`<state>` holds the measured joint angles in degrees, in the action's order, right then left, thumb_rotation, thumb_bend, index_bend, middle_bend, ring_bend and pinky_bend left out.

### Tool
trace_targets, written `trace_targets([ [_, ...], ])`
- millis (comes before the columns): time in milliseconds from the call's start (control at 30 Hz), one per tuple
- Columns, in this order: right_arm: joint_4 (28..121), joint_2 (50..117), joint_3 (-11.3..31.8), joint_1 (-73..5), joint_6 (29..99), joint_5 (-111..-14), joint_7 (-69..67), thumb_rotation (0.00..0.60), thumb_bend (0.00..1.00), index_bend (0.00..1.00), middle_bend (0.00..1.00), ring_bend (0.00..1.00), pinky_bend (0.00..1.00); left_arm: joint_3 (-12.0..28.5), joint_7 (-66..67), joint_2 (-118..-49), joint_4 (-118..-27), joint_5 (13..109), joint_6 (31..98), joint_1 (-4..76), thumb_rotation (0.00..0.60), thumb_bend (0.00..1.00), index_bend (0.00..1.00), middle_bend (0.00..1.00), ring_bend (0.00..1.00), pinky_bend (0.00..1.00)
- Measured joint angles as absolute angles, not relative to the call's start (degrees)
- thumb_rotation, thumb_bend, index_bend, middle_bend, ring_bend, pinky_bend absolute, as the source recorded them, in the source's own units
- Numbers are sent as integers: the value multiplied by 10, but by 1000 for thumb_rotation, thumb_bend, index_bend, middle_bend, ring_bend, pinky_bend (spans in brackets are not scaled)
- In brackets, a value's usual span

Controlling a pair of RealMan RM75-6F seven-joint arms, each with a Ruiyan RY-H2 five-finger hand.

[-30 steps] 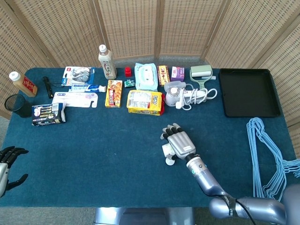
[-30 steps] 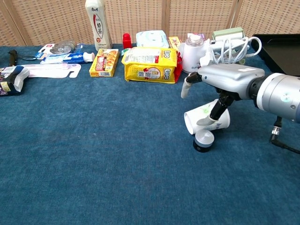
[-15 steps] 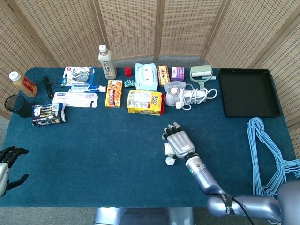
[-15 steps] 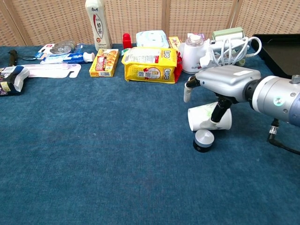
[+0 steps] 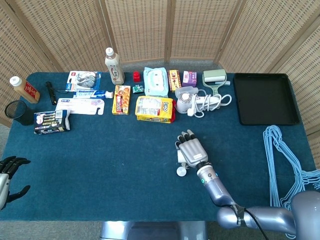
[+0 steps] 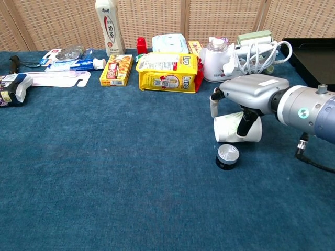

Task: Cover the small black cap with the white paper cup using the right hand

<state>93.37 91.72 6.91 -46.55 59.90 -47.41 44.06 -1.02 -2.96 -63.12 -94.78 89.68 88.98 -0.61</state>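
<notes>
Blue desk (image 6: 104, 172), wicker screens (image 5: 150, 30) behind. Paper cup (image 6: 230, 129) sideways, right hand (image 6: 251, 91) fingers (image 6: 245, 124) wrapped round it; black cap (image 6: 227, 157) just below, apart.

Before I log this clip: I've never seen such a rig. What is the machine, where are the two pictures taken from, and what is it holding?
It is a two-armed robot with human-like hands at a blue table. One picture looks down from its head, the other forward from its chest. The right hand holds a white paper cup on its side, above the table. The black cap stands just in front, uncovered. The left hand waits open at the table edge. Packets, bottles, a tray and hangers lie around.
</notes>
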Motion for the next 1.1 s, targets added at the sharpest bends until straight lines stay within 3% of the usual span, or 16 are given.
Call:
trace_targets([
  [200, 929, 921, 68, -469, 605, -460, 451, 559, 256, 431, 217, 109, 29, -11, -31, -632, -947, 898, 890, -6, 600, 179, 281, 280, 174, 182],
  [533, 938, 918, 85, -463, 610, -449, 413, 559, 256, 454, 228, 118, 33, -11, -33, -631, -946, 899, 894, -9, 600, 179, 281, 280, 174, 183],
  [1100, 1035, 846, 162, -395, 522, -443, 84, 558, 256, 456, 233, 132, 36, -11, -25, -624, -958, 905, 898, -8, 600, 179, 282, 280, 174, 182],
])
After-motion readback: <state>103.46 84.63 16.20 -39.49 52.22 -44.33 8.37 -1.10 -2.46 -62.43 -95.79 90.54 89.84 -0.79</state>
